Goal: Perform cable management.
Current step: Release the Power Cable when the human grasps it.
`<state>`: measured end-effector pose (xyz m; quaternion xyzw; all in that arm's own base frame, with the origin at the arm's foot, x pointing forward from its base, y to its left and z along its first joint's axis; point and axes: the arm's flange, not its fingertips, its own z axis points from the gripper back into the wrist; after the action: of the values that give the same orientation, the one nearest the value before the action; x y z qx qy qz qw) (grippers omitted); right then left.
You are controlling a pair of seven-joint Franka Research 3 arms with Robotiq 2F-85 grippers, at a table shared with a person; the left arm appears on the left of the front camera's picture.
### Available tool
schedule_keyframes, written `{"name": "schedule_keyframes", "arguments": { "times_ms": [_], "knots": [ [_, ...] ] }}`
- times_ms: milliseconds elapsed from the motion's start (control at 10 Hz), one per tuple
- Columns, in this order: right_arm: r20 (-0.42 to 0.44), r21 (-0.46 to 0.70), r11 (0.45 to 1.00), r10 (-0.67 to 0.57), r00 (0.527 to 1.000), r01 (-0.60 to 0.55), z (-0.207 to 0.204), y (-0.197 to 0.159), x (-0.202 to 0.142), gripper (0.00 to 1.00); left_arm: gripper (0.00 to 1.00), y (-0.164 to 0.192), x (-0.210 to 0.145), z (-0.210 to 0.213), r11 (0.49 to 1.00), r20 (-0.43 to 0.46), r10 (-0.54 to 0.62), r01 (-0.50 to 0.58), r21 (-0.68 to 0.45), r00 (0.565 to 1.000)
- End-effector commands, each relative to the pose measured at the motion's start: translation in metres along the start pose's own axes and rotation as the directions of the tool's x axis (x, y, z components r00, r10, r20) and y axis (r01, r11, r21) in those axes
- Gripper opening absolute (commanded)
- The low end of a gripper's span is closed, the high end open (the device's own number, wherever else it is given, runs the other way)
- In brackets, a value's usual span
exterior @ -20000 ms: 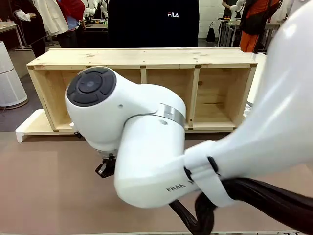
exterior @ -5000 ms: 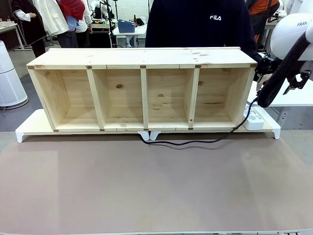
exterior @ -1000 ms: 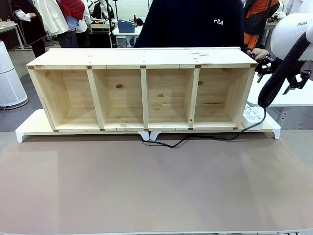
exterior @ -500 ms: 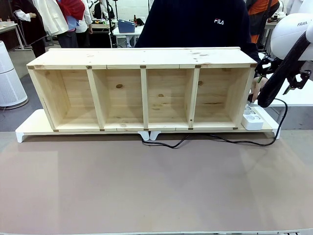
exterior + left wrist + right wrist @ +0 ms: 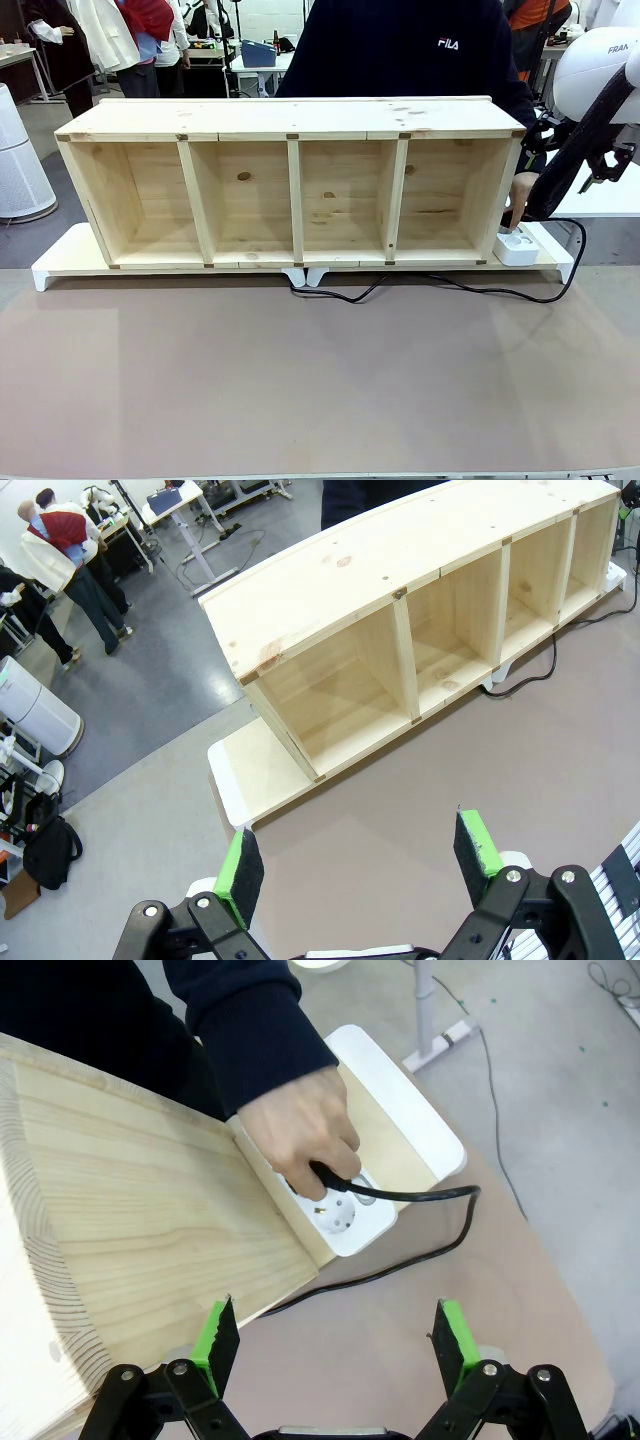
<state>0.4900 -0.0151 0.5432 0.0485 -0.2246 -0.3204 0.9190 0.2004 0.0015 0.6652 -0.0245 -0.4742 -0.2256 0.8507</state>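
A long pine shelf unit [image 5: 290, 190] with four open compartments lies along the far side of the brown table [image 5: 300, 380], sitting on a low white base [image 5: 60, 262] that sticks out at both ends. Behind it stands a person in a dark sweatshirt [image 5: 400, 50].

At the right end of the shelf, the white right arm [image 5: 600, 70] hangs over the corner with its thick braided hose [image 5: 560, 160] drooping down.

The person's hand [image 5: 305, 1135] reaches down past the end panel of the shelf and presses the black plug into a white power strip [image 5: 345, 1222] that rests on the base, tight against the shelf's end.

From the plug the cable [image 5: 440, 285] loops out to the right of the strip, curls back, and runs along the table in front of the shelf's lower edge, ending near the middle under the base.

The right gripper [image 5: 335, 1345] hovers above the strip with its green-padded fingers spread wide and nothing between them. The left gripper [image 5: 360, 855] hangs high over the table's left part, looking down at the shelf's left end, its jaws likewise wide apart and empty.
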Motion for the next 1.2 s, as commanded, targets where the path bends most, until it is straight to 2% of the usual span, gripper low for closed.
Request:
{"name": "schedule_keyframes", "arguments": {
  "times_ms": [0,1100],
  "knots": [
    [-0.005,0.001,1.0,0.004,1.0,-0.004,-0.0006,-0.0003,-0.0003,1.0,1.0,-0.0011,0.0013,-0.0015,1.0,0.01,0.013,-0.013,-0.003,1.0],
    [-0.005,0.001,1.0,0.004,1.0,-0.004,-0.0006,-0.0003,-0.0003,1.0,1.0,-0.0011,0.0013,-0.0015,1.0,0.01,0.013,-0.013,-0.003,1.0]
  ]
}}
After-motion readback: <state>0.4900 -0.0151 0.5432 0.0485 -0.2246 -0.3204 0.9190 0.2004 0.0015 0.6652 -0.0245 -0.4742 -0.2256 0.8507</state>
